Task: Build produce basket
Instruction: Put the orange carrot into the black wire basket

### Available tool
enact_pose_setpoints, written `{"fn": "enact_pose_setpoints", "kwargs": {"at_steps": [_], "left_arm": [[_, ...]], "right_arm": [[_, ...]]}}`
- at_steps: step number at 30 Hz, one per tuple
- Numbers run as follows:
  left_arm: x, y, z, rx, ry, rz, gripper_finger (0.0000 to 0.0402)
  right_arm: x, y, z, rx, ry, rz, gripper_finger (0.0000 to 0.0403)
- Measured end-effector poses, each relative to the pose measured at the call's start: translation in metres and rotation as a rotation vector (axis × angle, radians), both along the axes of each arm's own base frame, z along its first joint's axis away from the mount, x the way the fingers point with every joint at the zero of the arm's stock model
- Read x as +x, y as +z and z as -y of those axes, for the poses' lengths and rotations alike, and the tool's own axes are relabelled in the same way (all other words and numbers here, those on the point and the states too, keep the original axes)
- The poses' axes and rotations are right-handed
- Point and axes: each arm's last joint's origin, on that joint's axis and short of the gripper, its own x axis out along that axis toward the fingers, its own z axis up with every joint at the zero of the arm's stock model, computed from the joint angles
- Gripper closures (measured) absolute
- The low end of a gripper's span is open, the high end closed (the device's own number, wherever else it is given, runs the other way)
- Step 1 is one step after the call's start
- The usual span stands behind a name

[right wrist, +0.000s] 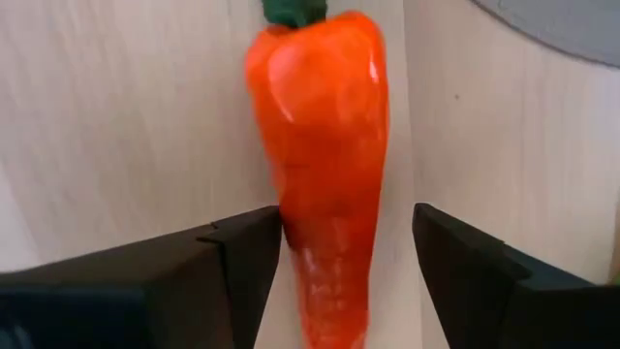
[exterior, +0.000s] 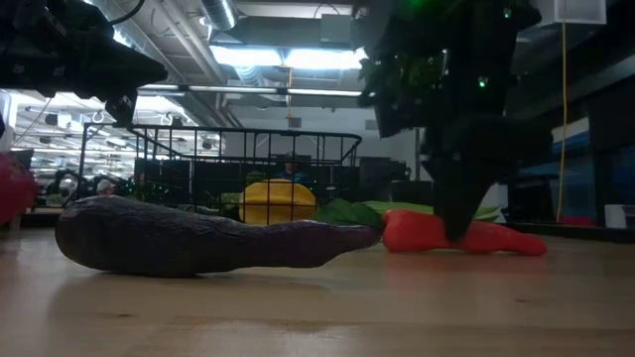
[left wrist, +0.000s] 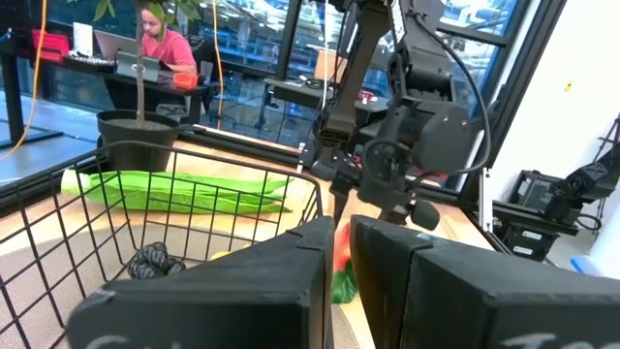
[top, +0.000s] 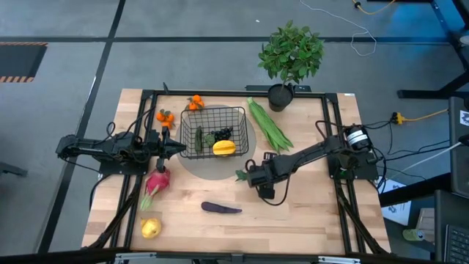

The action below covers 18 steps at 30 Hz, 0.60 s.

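Basket: black wire-mesh basket [top: 213,130], upper centre of the high view, already holds a yellow fruit [top: 223,147], cucumber and grapes.
Carrot: orange plastic carrot [right wrist: 325,165] lies on the table, just right of centre.
Right gripper: right gripper [right wrist: 334,262], fingers spread either side of the carrot, apparently poised to pinch it.
Left gripper: left gripper [top: 178,147], fingers together, empty, waits at the basket's left rim.

Basket: small black wire-mesh basket [top: 213,130], holding yellow fruit [top: 224,147].
Left gripper [top: 178,147]: beside basket's wall.
Eggplant: slim purple eggplant [top: 220,208], on wood.
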Motion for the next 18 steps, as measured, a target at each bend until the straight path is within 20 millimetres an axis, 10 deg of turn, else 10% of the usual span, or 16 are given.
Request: {"fn": "enact_pose_setpoints", "kwargs": {"at_steps": [11, 18], "left_arm": [[0.0, -0.001, 0.0, 0.0, 0.0, -0.005, 0.0372], [0.0, -0.001, 0.0, 0.0, 0.0, -0.006, 0.0372]], "right_arm": [[-0.005, -0.013, 0.006, 0.033, -0.063, 0.023, 0.0191], [-0.005, -0.014, 0.005, 0.057, -0.148, 0.036, 0.0284]]}}
